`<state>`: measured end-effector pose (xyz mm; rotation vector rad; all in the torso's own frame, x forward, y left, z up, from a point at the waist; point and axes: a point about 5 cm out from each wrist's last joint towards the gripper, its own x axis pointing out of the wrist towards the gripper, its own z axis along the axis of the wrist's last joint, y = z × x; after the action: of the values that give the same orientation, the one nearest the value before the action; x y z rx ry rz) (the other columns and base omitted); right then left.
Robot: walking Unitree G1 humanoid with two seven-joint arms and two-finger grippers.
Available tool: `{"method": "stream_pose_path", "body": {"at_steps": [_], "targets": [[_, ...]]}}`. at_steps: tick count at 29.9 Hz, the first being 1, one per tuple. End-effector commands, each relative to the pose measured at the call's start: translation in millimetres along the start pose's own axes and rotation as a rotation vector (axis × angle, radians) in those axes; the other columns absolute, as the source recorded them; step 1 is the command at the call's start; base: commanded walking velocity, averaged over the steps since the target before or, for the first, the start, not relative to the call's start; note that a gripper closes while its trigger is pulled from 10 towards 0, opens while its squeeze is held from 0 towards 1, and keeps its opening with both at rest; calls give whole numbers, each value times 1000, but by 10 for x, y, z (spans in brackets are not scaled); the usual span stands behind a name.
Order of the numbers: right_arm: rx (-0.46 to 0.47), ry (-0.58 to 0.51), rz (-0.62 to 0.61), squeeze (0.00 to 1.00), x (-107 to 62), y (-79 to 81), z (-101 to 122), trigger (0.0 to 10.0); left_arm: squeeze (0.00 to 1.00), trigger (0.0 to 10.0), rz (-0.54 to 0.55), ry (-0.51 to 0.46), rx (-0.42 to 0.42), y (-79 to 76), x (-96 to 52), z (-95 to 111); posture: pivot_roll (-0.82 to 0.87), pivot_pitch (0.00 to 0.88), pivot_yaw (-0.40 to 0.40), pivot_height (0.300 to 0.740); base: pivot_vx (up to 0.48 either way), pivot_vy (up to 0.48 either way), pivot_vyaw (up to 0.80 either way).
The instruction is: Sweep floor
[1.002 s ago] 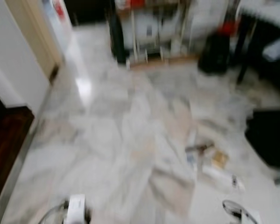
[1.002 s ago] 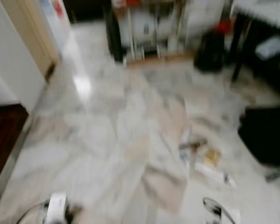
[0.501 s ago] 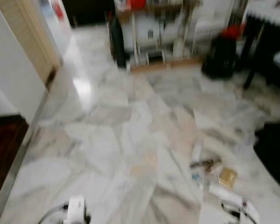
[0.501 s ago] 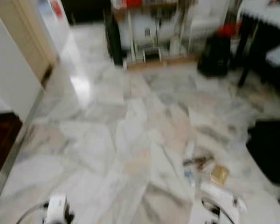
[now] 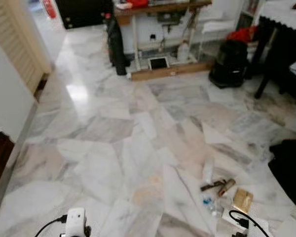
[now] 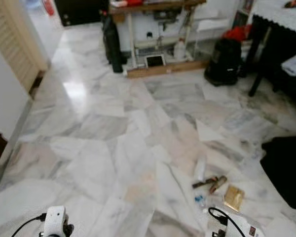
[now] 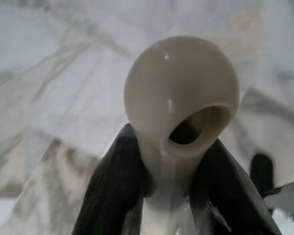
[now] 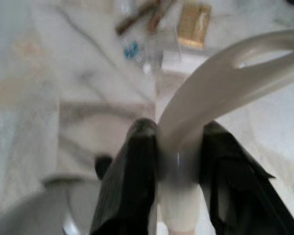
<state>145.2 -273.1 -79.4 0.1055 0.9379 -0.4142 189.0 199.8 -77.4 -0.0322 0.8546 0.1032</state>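
- In the left wrist view, the left gripper has its two black fingers clamped on either side of a cream handle with a rounded, ball-like end and a hanging hole; pale marble floor lies blurred beyond it.
- In the right wrist view, the right gripper grips a white handle between both fingers; the handle curves away to the upper right of the frame and opens into a loop.
- That view also shows the litter on the floor beyond the fingertips, at the upper middle of the frame: brown sticks, a blue scrap and a tan square packet.
- The left eye view places the same litter pile at the lower right of the frame, on the marble floor, near a black cable at the bottom edge.
- The white wrist housing sits at the bottom left edge, well apart from the litter.
- At the top of the frame stand a wooden table, a black bag and a louvred door.
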Motion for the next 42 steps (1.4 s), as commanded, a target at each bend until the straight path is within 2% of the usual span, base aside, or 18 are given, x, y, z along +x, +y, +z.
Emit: {"method": "stream_pose_path", "body": {"at_steps": [1,10,21,34,39,42], "targets": [[15,-34,26,0,21,106,94,10000,0,10000,27,-8,-11,108,-6,22,-143,0,65,740,412,0,0],[14,-40,28,0,26,116,122,10000,0,10000,34,-5,-1,121,-9,15,-143,0,65,740,381,0,0],[26,-29,22,0,16,78,73,10000,0,10000,26,-10,-2,98,-6,21,-144,0,67,740,0,0,0],[24,-28,25,0,20,85,88,10000,0,10000,32,-1,-12,112,-3,26,-146,0,75,740,0,0,-783],[22,-27,27,0,20,96,84,10000,0,10000,29,-3,-2,117,2,46,-146,0,77,740,0,440,-775],[19,-27,29,0,20,106,81,10000,0,10000,33,-8,9,144,5,71,-146,0,79,740,0,0,-769]]}}
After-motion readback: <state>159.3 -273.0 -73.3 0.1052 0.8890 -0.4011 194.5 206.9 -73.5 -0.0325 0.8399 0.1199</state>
